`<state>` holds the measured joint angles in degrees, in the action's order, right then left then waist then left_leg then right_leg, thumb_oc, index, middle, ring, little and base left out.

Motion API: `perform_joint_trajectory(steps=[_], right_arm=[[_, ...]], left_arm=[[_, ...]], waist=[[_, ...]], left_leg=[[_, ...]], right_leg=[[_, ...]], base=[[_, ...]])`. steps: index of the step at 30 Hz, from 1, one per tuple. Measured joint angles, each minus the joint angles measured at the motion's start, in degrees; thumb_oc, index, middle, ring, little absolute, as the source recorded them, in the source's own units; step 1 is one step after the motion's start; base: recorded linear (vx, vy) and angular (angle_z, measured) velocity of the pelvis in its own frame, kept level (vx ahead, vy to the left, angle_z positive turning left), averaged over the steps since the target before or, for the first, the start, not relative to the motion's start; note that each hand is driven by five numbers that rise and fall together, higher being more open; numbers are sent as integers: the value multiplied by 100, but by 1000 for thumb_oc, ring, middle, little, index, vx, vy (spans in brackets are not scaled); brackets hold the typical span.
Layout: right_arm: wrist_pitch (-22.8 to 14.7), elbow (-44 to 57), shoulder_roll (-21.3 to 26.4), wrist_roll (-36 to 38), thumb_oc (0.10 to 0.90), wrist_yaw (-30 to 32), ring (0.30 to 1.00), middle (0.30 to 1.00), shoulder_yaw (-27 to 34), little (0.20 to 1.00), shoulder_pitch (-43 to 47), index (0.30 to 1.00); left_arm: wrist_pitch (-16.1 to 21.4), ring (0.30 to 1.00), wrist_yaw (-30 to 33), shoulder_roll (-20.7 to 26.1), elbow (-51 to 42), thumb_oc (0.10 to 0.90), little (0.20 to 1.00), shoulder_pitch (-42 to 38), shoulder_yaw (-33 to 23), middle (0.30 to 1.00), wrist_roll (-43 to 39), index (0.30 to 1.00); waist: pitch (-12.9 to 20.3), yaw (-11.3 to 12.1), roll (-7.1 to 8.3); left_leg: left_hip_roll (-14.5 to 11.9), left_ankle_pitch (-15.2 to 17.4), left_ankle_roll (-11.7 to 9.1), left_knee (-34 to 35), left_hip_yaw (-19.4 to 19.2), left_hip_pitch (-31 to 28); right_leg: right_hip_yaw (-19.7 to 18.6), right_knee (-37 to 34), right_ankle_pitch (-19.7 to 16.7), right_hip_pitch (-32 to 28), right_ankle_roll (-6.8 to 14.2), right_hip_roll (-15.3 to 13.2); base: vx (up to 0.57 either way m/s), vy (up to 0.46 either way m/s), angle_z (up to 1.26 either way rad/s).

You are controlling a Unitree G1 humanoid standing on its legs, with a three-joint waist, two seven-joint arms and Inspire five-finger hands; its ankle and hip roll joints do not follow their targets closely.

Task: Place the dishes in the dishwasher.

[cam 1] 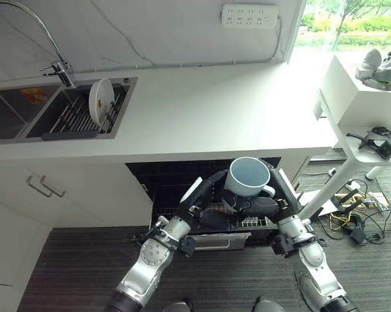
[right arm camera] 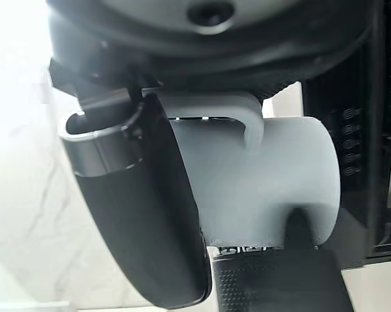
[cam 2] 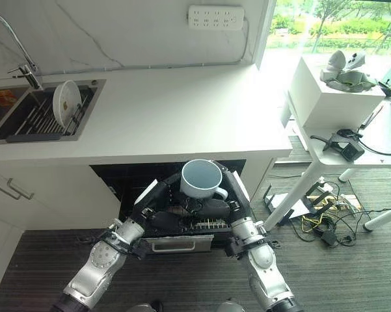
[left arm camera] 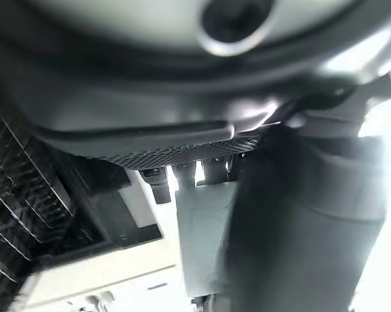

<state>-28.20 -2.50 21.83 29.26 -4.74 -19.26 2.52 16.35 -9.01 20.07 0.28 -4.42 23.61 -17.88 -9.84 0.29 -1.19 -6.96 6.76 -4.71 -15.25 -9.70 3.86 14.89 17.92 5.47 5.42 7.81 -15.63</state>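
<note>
Below the white table (cam 1: 215, 117), over the open dishwasher (cam 1: 208, 224), the right hand (cam 1: 257, 207) is gripping a pale mug (cam 1: 248, 177) upright, fingers curling round its body by the handle; likely rigid, slippery, breakable ceramic, while the left hand (cam 1: 208, 192) is reaching alongside, fingers unreadable.
</note>
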Motion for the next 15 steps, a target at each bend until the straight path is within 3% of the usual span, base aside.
perform_joint_trajectory(steps=[3,5,9,15], right_arm=[[3,31,-169,-152,400,97,300,300,8,300,-9,300],[5,78,-202,-355,400,94,300,300,5,300,-61,300],[6,78,-232,-478,400,135,300,300,3,300,-49,300],[-4,214,-336,-833,400,343,300,300,-12,300,-28,300]], left_arm=[[123,900,475,-127,-79,800,900,126,0,900,501,900],[123,900,518,-329,-182,800,900,397,-39,900,352,900],[160,900,653,-269,-195,800,900,386,-38,900,535,900],[508,900,1557,-273,-203,800,900,406,-34,900,1712,900]], waist=[[1,-4,-1],[0,49,0],[0,129,0],[0,121,0]], left_leg=[[-4,-1,-1,10,-6,0],[2,-1,-2,11,-7,5],[1,-1,-2,13,-4,13],[1,-1,-2,28,-5,10]], right_leg=[[-2,-1,2,1,1,8],[9,-8,2,-4,0,6],[17,1,2,-7,-1,1],[16,-6,2,-4,-1,-2]], base=[[10,-10,0],[-2,-5,2],[0,0,0],[0,0,0]])
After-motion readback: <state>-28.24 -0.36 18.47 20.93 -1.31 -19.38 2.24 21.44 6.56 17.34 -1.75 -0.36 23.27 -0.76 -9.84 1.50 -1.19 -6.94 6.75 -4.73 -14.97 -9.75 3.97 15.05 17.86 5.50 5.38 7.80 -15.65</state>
